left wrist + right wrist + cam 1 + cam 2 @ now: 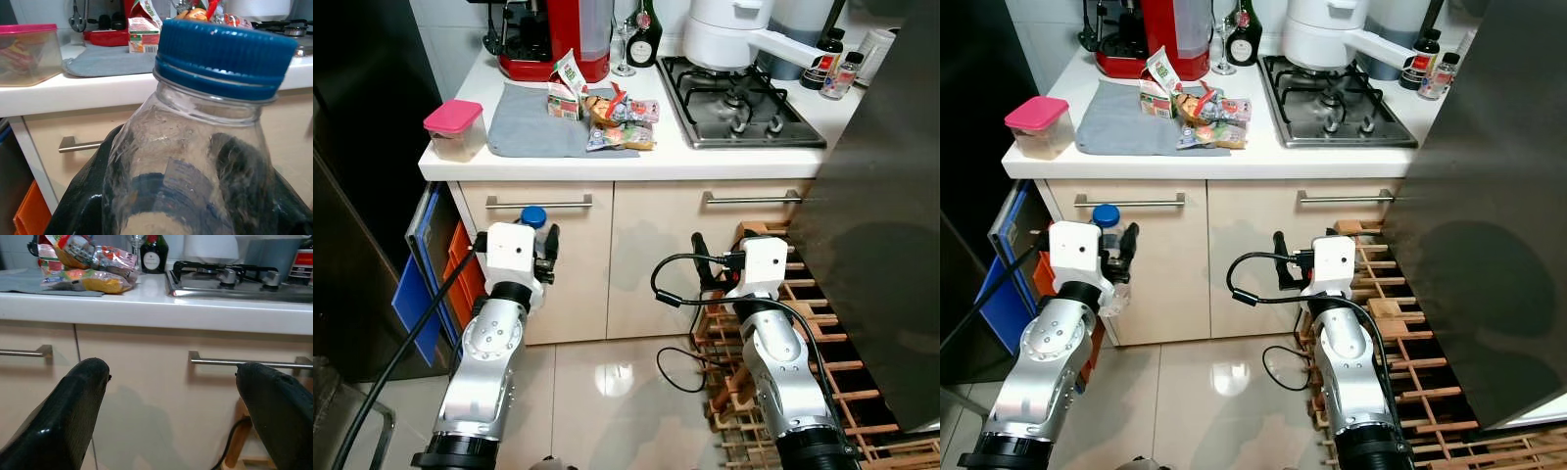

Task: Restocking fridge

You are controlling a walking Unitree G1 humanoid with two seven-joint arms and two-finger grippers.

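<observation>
My left gripper [546,257] clamps a blue-capped bottle [205,147] upright, probably for carrying to the fridge, while my right gripper [176,416] hangs wide open and empty, below the worktop [705,157].

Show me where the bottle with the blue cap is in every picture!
Left eye view: bottle held in the left gripper, lower left, before the left drawer.
Right eye view: same bottle, lower left.
Left wrist view: close up, centre.
Right wrist view: not in it.
Shared landmark: the pink-lidded box on the counter.

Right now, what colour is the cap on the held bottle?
Blue cap on the clear bottle; clearest in the left wrist view.
</observation>
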